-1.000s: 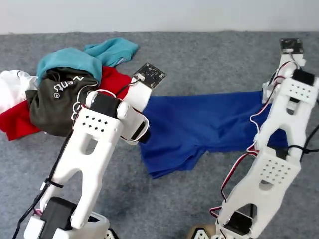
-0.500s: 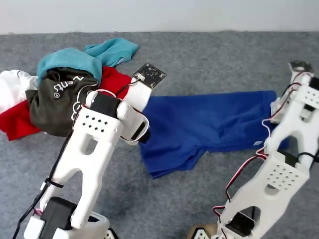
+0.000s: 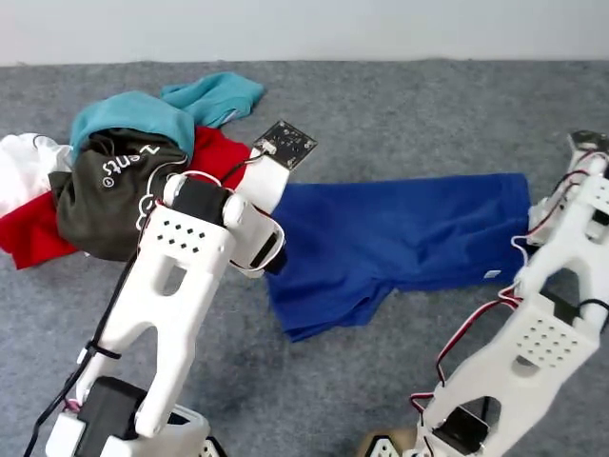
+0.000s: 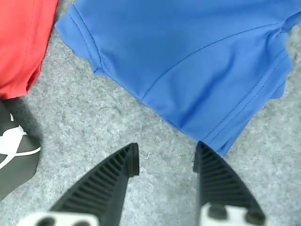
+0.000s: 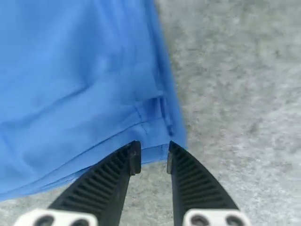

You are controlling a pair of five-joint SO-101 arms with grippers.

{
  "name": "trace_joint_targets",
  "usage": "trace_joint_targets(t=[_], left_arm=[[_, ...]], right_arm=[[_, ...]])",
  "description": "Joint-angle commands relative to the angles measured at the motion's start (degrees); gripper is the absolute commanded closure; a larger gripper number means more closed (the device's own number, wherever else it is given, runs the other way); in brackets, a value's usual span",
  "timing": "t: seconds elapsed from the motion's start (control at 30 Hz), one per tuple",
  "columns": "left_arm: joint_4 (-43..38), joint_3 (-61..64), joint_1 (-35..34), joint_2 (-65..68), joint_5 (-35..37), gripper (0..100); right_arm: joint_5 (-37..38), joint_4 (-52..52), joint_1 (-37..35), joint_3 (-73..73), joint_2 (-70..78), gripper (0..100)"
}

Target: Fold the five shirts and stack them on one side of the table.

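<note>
Blue shirt (image 3: 400, 238) lies folded in half lengthwise beside the shirt pile (image 3: 114, 181); my right gripper (image 5: 149, 157), barely parted and empty, has swung to the hem farthest from that pile; left gripper (image 4: 164, 157) open; folding begun.

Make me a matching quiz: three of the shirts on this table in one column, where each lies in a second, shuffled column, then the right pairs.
1. blue fabric shirt
2. teal fabric shirt
3. white fabric shirt

A. far part of the heap
B. folded in half lengthwise, alone, apart from the heap
C. heap's edge farthest from the blue shirt

Pairs: 1-B, 2-A, 3-C
</note>
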Motion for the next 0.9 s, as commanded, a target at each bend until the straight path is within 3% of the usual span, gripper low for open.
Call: trace_joint_targets(t=[0.0,0.87], left_arm=[[-0.44,-0.22,0.44,-2.20,0.53,80],[-0.44,-0.13,0.44,-2.20,0.53,80]], right_arm=[[-0.53,-1.36,0.75,-0.26,0.75,88.7],[-0.35,-3.47,0.57,-0.44,4.97,90.9]])
